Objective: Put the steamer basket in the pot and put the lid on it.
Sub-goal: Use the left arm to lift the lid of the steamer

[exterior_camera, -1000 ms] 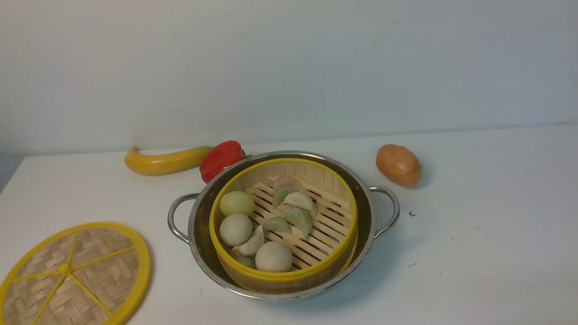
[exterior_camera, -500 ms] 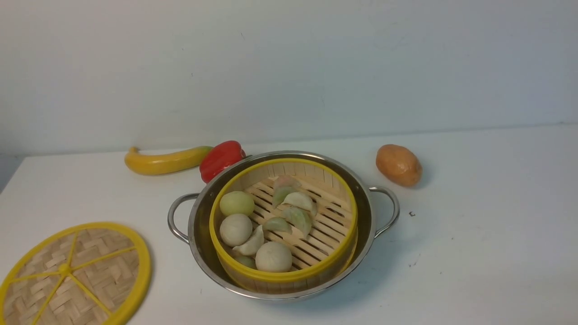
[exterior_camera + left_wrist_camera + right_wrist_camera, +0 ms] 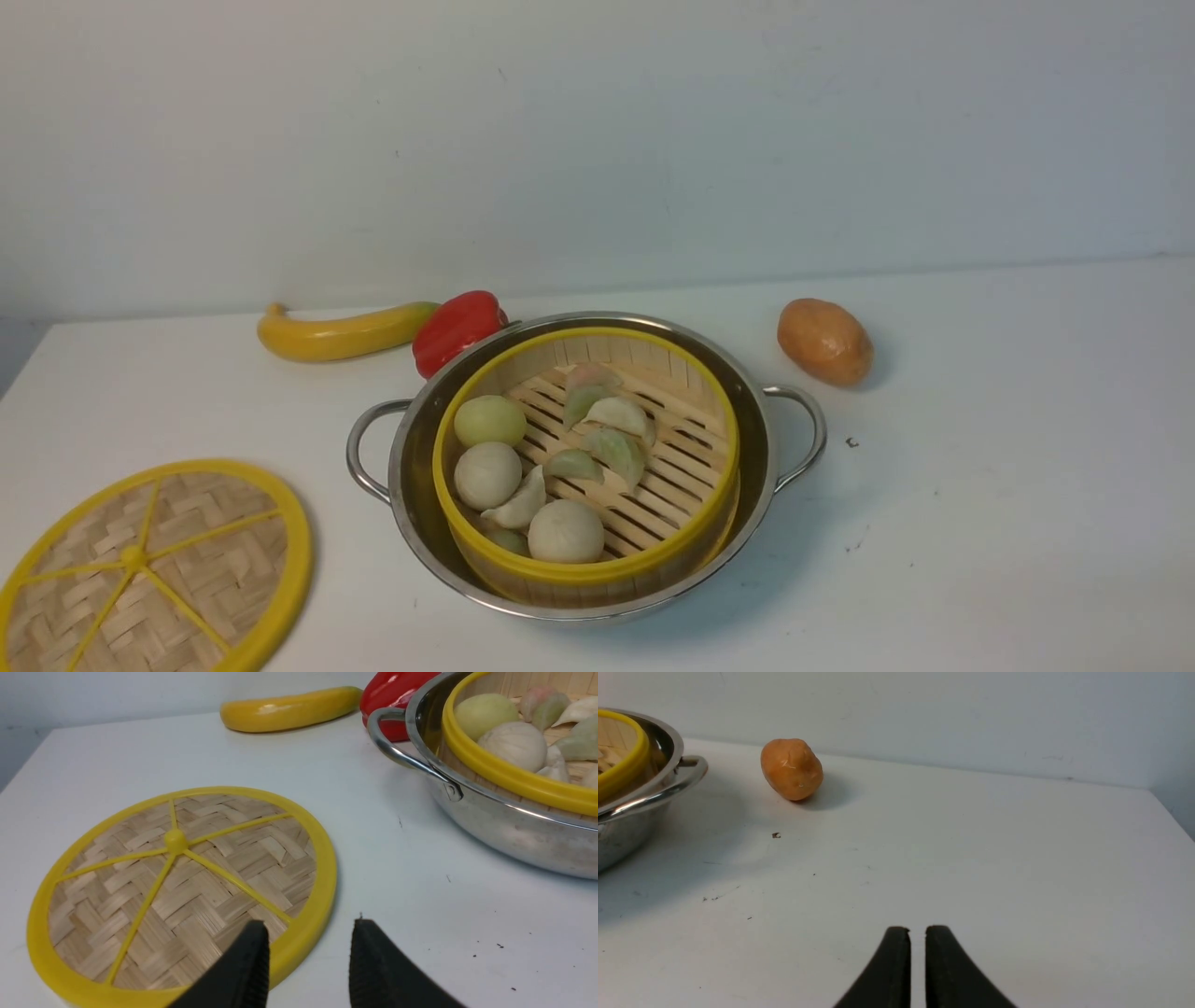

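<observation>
The steamer basket (image 3: pixel 653 551), bamboo with a yellow rim and buns and dumplings inside, sits in the shiny steel pot (image 3: pixel 411 485) at the table's middle. The lid (image 3: pixel 149 569), a flat woven disc with yellow rim and spokes, lies on the table at the front left. In the left wrist view my left gripper (image 3: pixel 309 926) is open, its jaws in the air well above the table, short of the lid, empty. In the right wrist view my right gripper (image 3: pixel 918 929) is shut and empty over bare table, right of the pot (image 3: pixel 640 798). Neither gripper shows in the front view.
A yellow banana-like squash (image 3: pixel 341 334) and a red pepper (image 3: pixel 457 329) lie behind the pot on the left. A brown potato (image 3: pixel 824 342) lies at the back right. The white table (image 3: pixel 980 523) ends at a wall behind.
</observation>
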### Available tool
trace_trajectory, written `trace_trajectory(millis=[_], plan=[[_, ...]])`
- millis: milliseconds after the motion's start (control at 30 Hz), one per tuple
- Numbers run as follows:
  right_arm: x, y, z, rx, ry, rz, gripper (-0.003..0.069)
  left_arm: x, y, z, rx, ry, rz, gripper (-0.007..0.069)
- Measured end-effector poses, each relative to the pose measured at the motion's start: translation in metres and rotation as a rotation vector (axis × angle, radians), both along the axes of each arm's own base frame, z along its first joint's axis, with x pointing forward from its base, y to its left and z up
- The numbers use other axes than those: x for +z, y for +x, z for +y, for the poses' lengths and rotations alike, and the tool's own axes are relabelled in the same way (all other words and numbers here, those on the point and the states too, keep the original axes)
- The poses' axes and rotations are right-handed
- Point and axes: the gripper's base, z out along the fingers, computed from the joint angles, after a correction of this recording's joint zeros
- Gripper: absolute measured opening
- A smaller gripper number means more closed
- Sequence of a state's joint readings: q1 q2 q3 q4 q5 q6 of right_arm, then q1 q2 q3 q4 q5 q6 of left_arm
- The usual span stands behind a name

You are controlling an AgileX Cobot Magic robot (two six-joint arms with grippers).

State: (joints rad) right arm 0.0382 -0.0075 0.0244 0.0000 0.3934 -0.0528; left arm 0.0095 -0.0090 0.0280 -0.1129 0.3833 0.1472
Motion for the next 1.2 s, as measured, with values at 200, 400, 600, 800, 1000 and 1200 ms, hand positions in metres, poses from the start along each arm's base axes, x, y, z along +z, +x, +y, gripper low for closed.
trace_trajectory(millis=[200,400,600,800,1000,1200], plan=[[0.000,0.000,0.000,0.000,-0.001,0.000,0.0048,0.000,0.000,0.000,0.000,0.000,0.000,0.0238],[0.000,0.000,0.000,0.000,-0.001,0.000,0.0055,0.000,0.000,0.000,0.000,0.000,0.000,0.0238],[0.000,0.000,0.000,-0.002,0.010,0.000,0.0060,0.002,0.001,-0.002,0.006,-0.077,-0.019,0.0238],[0.000,0.000,0.000,-0.003,0.012,0.000,0.0066,0.016,0.003,-0.005,0.049,-0.466,-0.143,0.0238],[0.000,0.000,0.000,-0.003,0.006,0.000,0.0071,0.025,0.004,-0.004,0.083,-0.713,-0.228,0.0238],[0.000,0.000,0.000,-0.003,0.006,0.000,0.0076,0.031,0.004,0.000,0.119,-0.857,-0.289,0.0238]])
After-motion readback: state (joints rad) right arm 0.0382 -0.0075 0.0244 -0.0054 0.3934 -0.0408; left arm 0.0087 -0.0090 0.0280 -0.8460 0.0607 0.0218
